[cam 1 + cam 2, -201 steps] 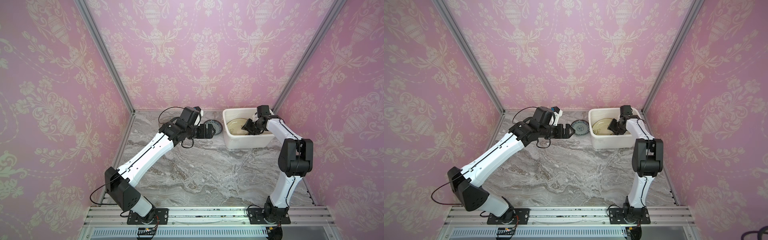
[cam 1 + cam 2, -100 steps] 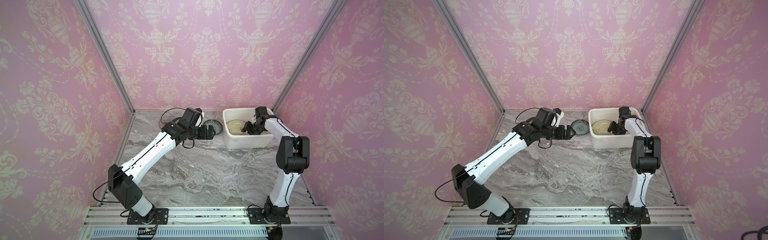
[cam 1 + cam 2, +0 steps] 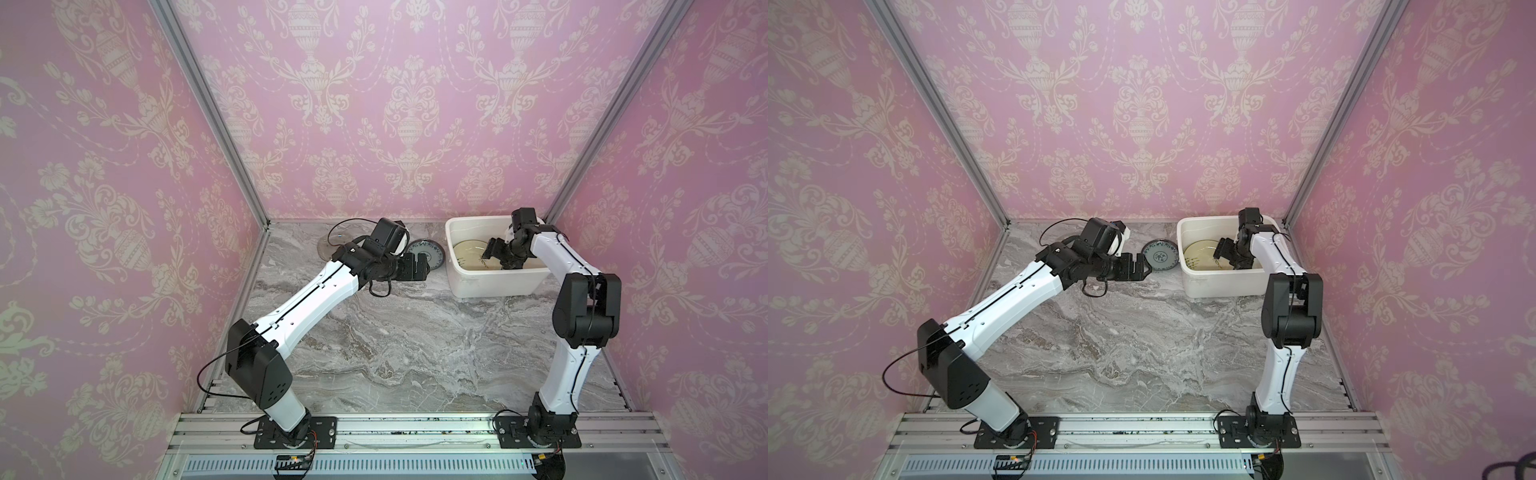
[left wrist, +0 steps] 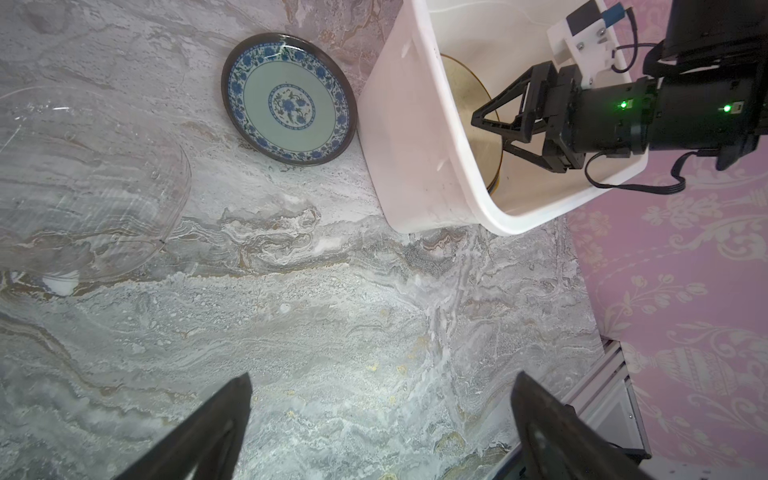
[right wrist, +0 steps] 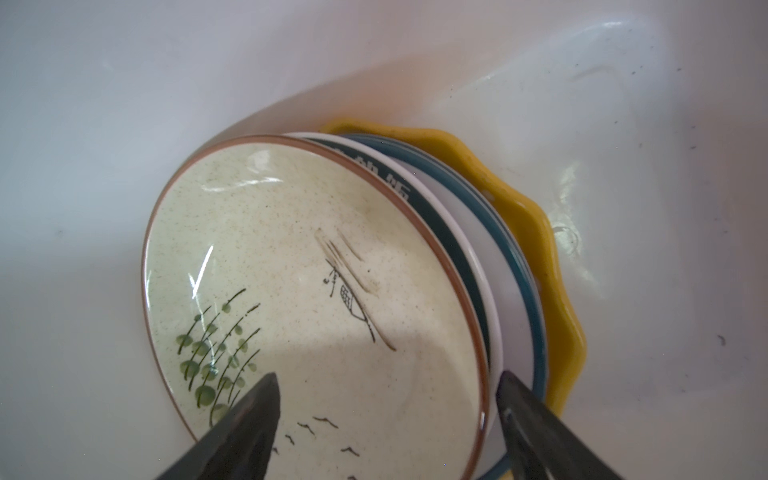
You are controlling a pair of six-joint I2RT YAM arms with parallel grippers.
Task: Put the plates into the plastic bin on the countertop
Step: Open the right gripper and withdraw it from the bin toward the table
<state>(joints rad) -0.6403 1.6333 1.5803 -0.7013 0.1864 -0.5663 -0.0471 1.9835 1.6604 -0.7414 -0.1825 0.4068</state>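
Left pincer point(image 4: 382, 380) apart; right pincer point(image 5: 388, 376) apart over cream plate point(image 5: 291, 249); dark-rimmed plate point(image 5: 399, 185) characters illegible.

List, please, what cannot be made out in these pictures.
- Right wrist view: the cream plate covers the plates beneath; their number and the characters on the dark-rimmed plate are uncertain.
- Left wrist view: the clear glass plate is cut off by the picture's edge.
- In both top views the left arm hides part of that glass plate.
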